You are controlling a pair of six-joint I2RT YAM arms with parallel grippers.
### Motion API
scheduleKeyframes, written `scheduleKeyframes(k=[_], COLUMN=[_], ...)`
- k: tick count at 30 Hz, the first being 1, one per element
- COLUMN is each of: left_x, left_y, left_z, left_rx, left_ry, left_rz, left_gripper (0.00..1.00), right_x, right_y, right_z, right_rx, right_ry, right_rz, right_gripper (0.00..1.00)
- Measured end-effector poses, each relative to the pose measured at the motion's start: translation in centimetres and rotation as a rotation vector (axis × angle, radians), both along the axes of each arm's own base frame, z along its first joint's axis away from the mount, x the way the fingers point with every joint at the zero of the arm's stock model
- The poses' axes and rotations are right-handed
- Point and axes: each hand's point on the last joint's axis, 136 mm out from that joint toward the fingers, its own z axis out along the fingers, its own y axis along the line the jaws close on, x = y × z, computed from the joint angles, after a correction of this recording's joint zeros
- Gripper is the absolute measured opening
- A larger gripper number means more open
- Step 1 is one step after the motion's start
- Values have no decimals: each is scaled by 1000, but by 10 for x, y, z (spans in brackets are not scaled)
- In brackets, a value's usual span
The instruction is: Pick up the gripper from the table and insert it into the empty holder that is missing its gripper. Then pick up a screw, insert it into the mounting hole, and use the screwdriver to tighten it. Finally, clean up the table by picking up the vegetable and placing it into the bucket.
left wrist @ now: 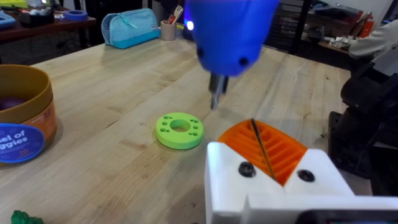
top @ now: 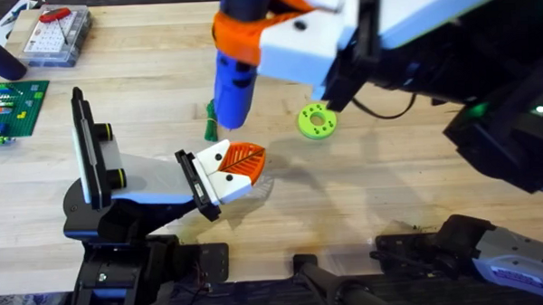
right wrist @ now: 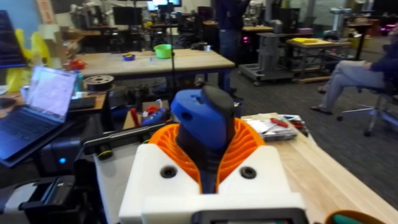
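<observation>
While held upright, screwdriver [top: 235, 77] over mid-table [top: 363, 195], well off edges.

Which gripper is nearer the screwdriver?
Right. The right gripper is clamped around the screwdriver, held above the table. The left gripper sits low, just beyond its tip, apart from it.

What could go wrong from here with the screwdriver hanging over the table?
The screwdriver, held by the right gripper, hangs bit-down beside the vegetable and might knock it away. Its bit is also near the left gripper, so lowering it could strike the orange pads.
</observation>
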Motion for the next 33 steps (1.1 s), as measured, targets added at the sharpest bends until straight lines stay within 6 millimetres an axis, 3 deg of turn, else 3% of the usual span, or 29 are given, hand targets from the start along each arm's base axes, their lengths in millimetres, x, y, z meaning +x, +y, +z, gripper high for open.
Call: scheduleKeyframes(k=[4,12,15,20,22,33], left_x=[0,0,0,0,0,0], left_y=[0,0,0,0,0,0], left_z=[0,0,0,0,0,0], left_rx=[0,0,0,0,0,0], left_ry=[2,2,2,2,2,2], left_rz=[0,0,0,0,0,0], left_gripper=[19,19,19,19,19,19], right_x=[2,-4,-3,-1,-4,-13], right_y=[3,0,0,2,6,31], right_z=[-9,11,26,75,84,62], right_rx=[-16,13,-17,-2,-1,-57], right_ry=[22,11,32,-35,-59,-34], right_rz=[4,37,75,160,206,450], right_gripper=[80,80,79,80,79,79])
